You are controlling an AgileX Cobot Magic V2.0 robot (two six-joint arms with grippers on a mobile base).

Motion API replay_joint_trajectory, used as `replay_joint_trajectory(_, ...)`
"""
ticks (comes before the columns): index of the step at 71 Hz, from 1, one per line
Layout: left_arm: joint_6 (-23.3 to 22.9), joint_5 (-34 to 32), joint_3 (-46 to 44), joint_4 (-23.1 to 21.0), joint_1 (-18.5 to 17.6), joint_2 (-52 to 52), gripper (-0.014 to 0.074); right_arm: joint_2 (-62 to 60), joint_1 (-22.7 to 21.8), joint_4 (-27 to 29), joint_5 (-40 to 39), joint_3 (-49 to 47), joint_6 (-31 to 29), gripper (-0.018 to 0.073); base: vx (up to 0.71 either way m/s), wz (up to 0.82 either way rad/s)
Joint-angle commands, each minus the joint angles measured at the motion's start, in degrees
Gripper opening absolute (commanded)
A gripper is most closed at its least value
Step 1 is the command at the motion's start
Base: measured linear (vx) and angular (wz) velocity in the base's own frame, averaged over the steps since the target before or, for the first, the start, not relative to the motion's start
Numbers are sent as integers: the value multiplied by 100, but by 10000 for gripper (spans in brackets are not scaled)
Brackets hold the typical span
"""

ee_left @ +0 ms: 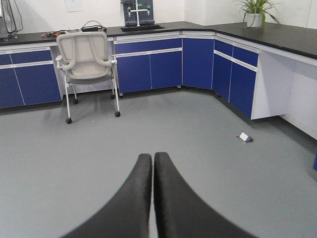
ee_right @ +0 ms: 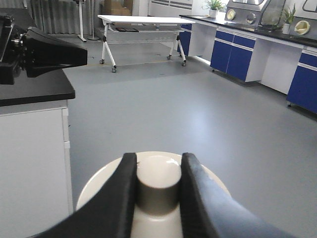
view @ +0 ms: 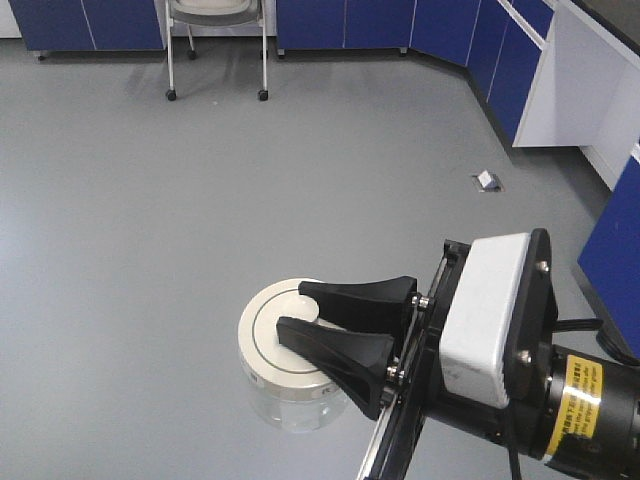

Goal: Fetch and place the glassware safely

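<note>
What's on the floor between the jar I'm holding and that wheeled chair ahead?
Nothing. In the front-facing view, only bare grey floor stretches from the jar, held in the right pincer, to the chair.

The small squat clear glass jar (view: 283,403), round cream-white lid (view: 262,335) on, hangs upright, its central knob (ee_right: 158,191) pinched in the right tool (view: 292,308), seemingly clear of the floor (view: 150,220).

Front view looks down; level left wrist view shares its white mesh wheeled chair (ee_left: 84,54); right wrist apparently faces elsewhere.
</note>
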Motion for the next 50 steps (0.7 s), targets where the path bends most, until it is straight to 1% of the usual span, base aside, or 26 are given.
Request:
replay_joint_trajectory(1, -10, -400, -125, -40, -37, 48, -7, -129, 13, 140, -441, -170, -25, -1, 60, 1)
replay_joint_trajectory(50, -10, -400, -125, -40, -37, 48, -7, -129, 13, 141, -428, -170, -25, -1, 61, 6)
